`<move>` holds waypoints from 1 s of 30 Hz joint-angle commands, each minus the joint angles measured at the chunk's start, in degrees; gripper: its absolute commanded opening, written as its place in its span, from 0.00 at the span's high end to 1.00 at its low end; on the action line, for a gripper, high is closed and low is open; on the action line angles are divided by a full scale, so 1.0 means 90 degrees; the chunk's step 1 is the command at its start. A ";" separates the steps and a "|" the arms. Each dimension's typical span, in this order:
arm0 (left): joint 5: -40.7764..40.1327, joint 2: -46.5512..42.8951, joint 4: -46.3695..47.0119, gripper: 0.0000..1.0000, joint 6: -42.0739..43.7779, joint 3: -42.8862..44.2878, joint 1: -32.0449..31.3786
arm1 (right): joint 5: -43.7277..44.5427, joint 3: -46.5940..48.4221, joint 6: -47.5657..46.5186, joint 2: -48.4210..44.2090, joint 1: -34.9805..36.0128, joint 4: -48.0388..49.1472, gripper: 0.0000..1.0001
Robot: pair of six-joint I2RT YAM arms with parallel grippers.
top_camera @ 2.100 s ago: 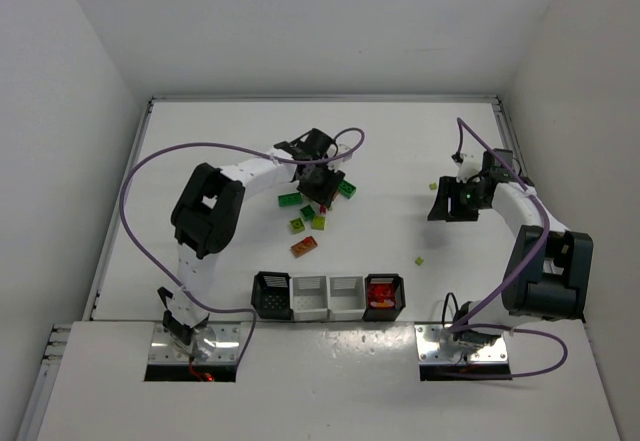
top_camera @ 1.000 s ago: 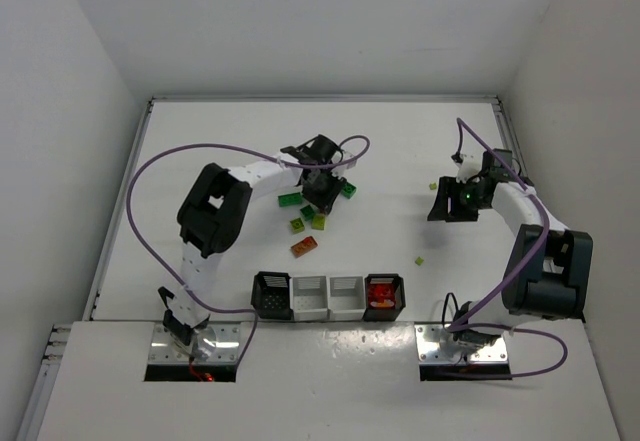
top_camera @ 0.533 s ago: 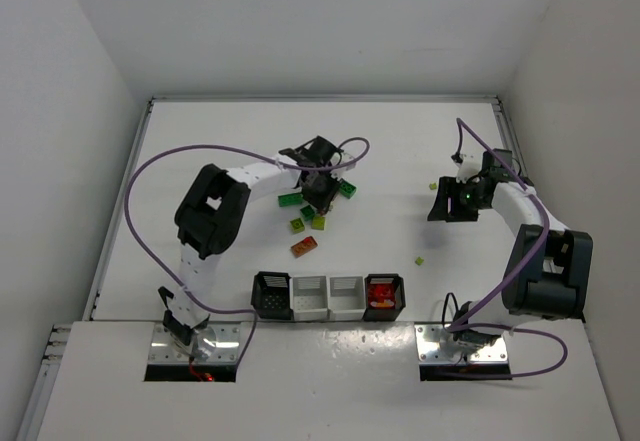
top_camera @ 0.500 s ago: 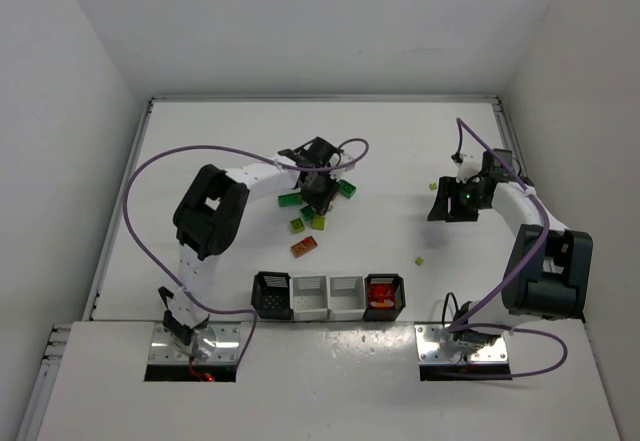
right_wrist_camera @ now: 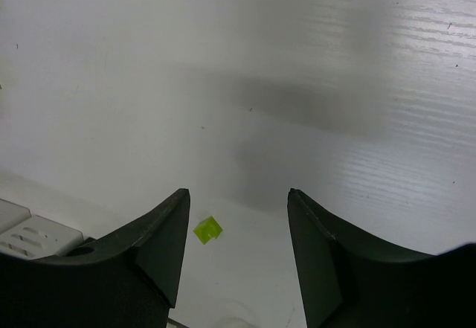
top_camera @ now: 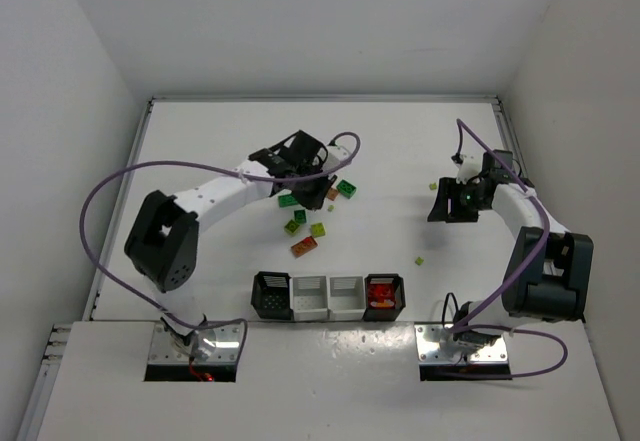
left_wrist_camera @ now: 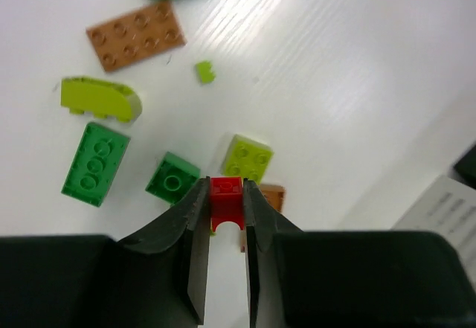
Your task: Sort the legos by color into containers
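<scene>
One red lego [left_wrist_camera: 226, 200] newly clenched in left hand [left_wrist_camera: 225, 188] | right hand [right_wrist_camera: 236, 209] unmoved, released

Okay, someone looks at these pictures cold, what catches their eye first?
The left fingers pinching a small red brick over a scatter of green, yellow-green and brown legos mid-table. Next, the red pieces in the rightmost black bin of the row at the near edge, while the right fingers stand open near a tiny yellow-green piece.

Small red lego [left_wrist_camera: 225, 198] between jaws
</scene>
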 commanded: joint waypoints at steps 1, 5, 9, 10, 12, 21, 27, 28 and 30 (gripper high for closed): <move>0.0520 -0.0660 0.0177 0.94 0.0288 -0.0019 -0.0373 | -0.0165 -0.0007 -0.0060 -0.0218 -0.0018 0.0117 0.44; 0.1390 -0.1255 0.0235 0.94 0.0745 -0.0330 -0.0996 | -0.0165 -0.0007 -0.0060 -0.0218 -0.0018 0.0117 0.44; 0.1470 -0.1841 0.0577 0.94 0.1079 -0.0829 -0.1886 | -0.0106 -0.0007 -0.0060 -0.0149 -0.0018 0.0117 0.44; 0.1470 -0.1843 0.0578 0.94 0.1156 -0.0830 -0.2062 | -0.0106 -0.0007 -0.0060 -0.0149 -0.0018 0.0117 0.44; 0.1470 -0.1843 0.0578 0.94 0.1157 -0.0908 -0.2471 | -0.0106 -0.0007 -0.0060 -0.0091 -0.0018 0.0117 0.44; 0.1606 -0.1307 0.0724 0.94 0.0864 -0.0606 -0.3245 | -0.0106 -0.0007 -0.0060 -0.0032 -0.0018 0.0117 0.44; 0.1460 -0.1081 0.0851 0.94 0.0679 -0.0419 -0.3470 | -0.0047 -0.0007 -0.0060 -0.0100 -0.0018 0.0176 0.44; 0.1460 -0.1023 0.0851 0.94 0.0679 -0.0352 -0.3470 | -0.0047 -0.0007 -0.0060 -0.0100 -0.0018 0.0176 0.44; 0.1518 -0.1023 0.0851 0.94 0.0620 -0.0283 -0.3528 | -0.0047 -0.0007 -0.0060 -0.0042 -0.0018 0.0176 0.44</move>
